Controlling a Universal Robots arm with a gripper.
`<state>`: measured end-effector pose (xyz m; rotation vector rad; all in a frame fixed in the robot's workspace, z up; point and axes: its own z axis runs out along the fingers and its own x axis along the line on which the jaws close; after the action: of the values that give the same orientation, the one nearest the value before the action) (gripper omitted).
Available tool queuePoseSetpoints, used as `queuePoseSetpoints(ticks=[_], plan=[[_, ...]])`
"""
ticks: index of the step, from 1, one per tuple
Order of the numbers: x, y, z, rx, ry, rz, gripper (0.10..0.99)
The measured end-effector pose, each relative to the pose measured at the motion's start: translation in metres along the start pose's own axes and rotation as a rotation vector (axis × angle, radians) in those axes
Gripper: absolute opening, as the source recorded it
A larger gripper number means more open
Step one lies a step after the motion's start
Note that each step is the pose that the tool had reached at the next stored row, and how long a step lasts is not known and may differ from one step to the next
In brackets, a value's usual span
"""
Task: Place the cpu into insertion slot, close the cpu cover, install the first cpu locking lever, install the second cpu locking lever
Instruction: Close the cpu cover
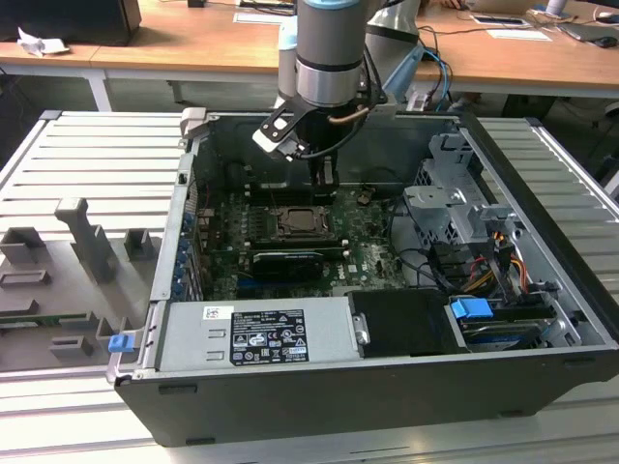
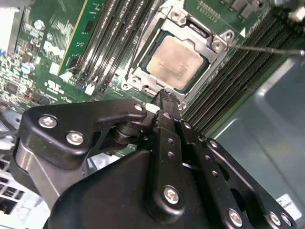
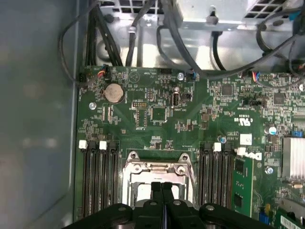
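The cpu (image 2: pixel 175 62) is seen seated in the insertion slot (image 1: pixel 279 224), framed by the cpu cover (image 2: pixel 139 76). The hand (image 2: pixel 164 97), pressed together and empty, is held just beside the slot's edge, with the chip straight ahead of its tips.

This is a robotics lab or engineering workshop — a silver-grey jointed robot arm (image 1: pixel 327 58) hangs over an open black metal desktop computer case (image 1: pixel 387 406) lying on a ribbed pale-grey aluminium work table (image 1: pixel 97 155). Grey moulded fixture blocks (image 1: pixel 87 246) sit beside the case. Behind stand light wooden desks (image 1: pixel 193 53) strewn with white papers (image 1: pixel 263 16) and dark cables (image 1: pixel 440 43).
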<state>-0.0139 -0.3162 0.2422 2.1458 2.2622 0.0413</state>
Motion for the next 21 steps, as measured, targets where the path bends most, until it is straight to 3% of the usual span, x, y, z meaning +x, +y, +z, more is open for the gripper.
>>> queuePoseSetpoints(ticks=[2,3,15,21], plan=[[0.0000,-0.0006,0.0026,0.000,0.0023,-0.065,0.106],[0.0001,-0.0021,0.0027,0.000,0.0026,-0.071,0.106],[0.0013,-0.0242,0.0021,0.000,0.0044,-0.074,0.106],[0.0015,-0.0283,0.0020,0.000,0.0044,-0.074,0.106]])
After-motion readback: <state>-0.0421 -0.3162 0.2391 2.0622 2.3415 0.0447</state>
